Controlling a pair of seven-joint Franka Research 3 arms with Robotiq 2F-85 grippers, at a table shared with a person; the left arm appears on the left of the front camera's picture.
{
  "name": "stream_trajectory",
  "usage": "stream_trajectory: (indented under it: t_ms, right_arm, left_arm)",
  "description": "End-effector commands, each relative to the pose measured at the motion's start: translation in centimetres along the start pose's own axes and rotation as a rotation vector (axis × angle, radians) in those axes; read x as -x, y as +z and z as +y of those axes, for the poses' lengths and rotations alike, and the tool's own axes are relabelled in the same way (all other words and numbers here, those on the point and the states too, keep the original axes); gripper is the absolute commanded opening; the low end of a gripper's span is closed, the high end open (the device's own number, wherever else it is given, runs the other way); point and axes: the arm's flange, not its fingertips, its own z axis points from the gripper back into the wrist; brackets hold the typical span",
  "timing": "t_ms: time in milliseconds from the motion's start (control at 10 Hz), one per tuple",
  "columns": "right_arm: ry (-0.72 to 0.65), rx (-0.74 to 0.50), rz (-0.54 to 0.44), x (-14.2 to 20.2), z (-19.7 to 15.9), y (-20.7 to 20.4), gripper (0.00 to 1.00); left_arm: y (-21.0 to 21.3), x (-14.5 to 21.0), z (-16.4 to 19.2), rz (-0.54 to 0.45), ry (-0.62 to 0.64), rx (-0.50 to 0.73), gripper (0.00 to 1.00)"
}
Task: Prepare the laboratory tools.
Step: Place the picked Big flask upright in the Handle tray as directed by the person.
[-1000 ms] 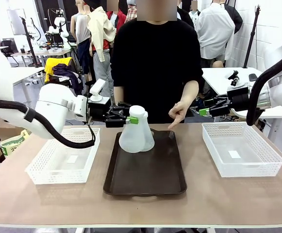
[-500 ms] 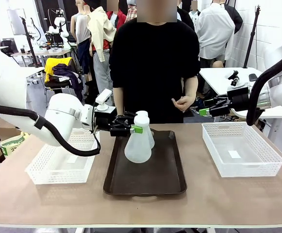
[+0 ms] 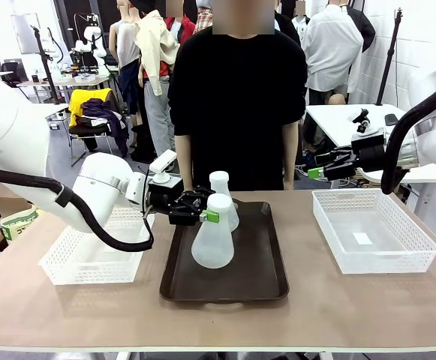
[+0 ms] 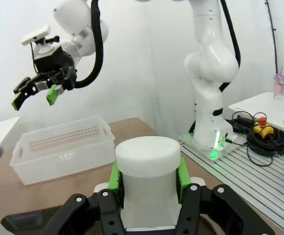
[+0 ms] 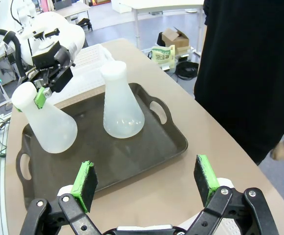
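Room, workshop type. White tiled wall (image 3: 428, 45) at right. Grey floor (image 3: 52, 150). White side table (image 3: 345, 120) at right rear; further white desks (image 3: 34, 86) at left rear with a chair (image 3: 90, 124) draped in yellow and dark clothing. Black stand poles (image 3: 389, 52). Cardboard box (image 5: 173, 36) on floor. Even, bright indoor light.

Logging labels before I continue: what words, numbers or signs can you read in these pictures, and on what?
No legible text.
Translucent frosted-white conical flasks: blank.
White mesh baskets: pale floor patch each, nothing readable.
Cardboard box on the floor: print too small.
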Motion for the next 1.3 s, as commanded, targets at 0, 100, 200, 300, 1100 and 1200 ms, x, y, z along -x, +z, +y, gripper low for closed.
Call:
stream_trajectory:
  t_ms: [0, 100, 200, 300, 1100, 1200]
  right_arm:
    - [-0.002, 0.000, 0.010, 0.0, 0.1, 0.0, 1.00]
    - [-0.002, 0.000, 0.010, 0.0, 0.1, 0.0, 1.00]
    - [-0.002, 0.000, 0.010, 0.0, 0.1, 0.0, 1.00]
    - [-0.002, 0.000, 0.010, 0.0, 0.1, 0.0, 1.00]
    - [-0.002, 0.000, 0.010, 0.0, 0.1, 0.0, 1.00]
    - [-0.002, 0.000, 0.010, 0.0, 0.1, 0.0, 1.00]
  left_arm:
    - [0.8, 0.9, 0.7, -0.022, -0.016, 0.005, 0.00]
    - [0.9, 1.3, 0.9, -0.026, -0.006, -0.010, 0.00]
    - [1.1, 1.6, 1.1, -0.032, 0.017, -0.022, 0.00]
    - [1.2, 1.7, 1.1, -0.043, 0.035, -0.031, 0.00]
    - [2.3, 2.1, 0.5, -0.017, 0.120, -0.014, 1.00]
    - [2.8, 2.2, 0.1, 0.001, 0.133, -0.020, 1.00]
